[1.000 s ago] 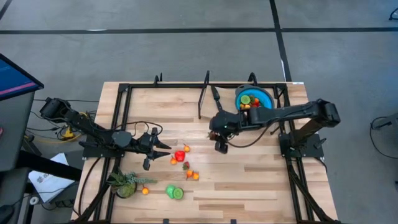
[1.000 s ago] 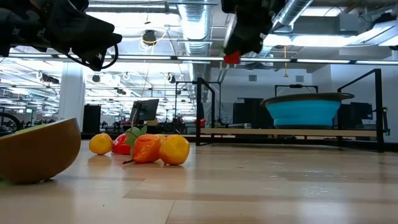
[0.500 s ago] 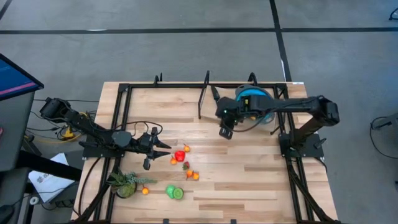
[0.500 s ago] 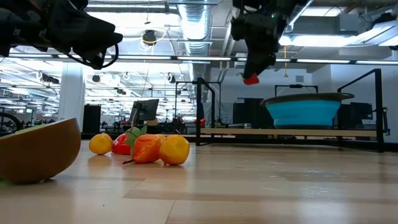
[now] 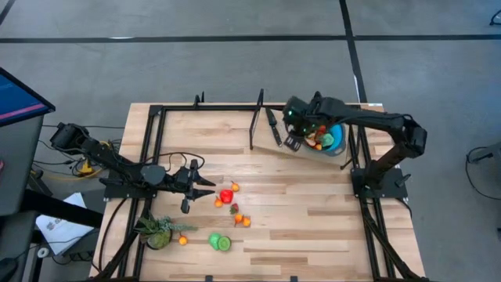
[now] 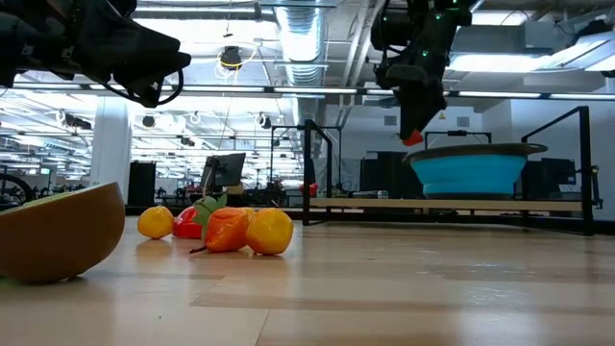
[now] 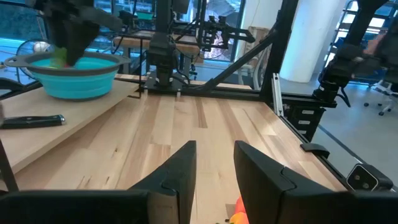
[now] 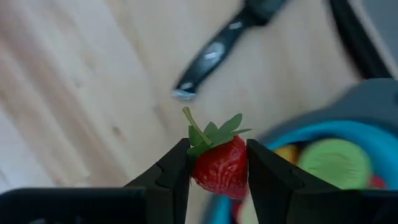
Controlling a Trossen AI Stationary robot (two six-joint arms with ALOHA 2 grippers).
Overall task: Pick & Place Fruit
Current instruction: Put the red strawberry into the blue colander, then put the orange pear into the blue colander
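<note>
A red strawberry (image 8: 219, 165) with green leaves sits between the fingers of my right gripper (image 5: 293, 142), which hangs above the table at the left rim of the blue bowl (image 5: 335, 139). In the low view the same gripper (image 6: 413, 133) is beside and above the bowl (image 6: 476, 171). Several fruits lie in the bowl. More fruits (image 5: 226, 196) rest on the table in the middle left. My left gripper (image 5: 205, 187) stands level just left of them, open with nothing between its fingers (image 7: 186, 165). My right gripper pinches the strawberry by its two sides (image 8: 200, 167) between its two fingers. The fingers come from above, slanting down. The strawberry is lifted clear of the table, its leafy top (image 8: 211, 134) pointing away from the wrist.
A black-handled knife (image 5: 273, 125) lies on the raised wooden board just left of the bowl. A spiky green plant (image 5: 156, 231) stands near the front left, with green fruit halves (image 5: 220, 243) beside it. A black frame (image 5: 254, 117) runs around the table.
My right gripper has carried the strawberry from the middle of the table toward the far right, up to the blue bowl's left rim, tipping more steeply downward on the way. It has stayed shut on the fruit, which remains lifted clear.
</note>
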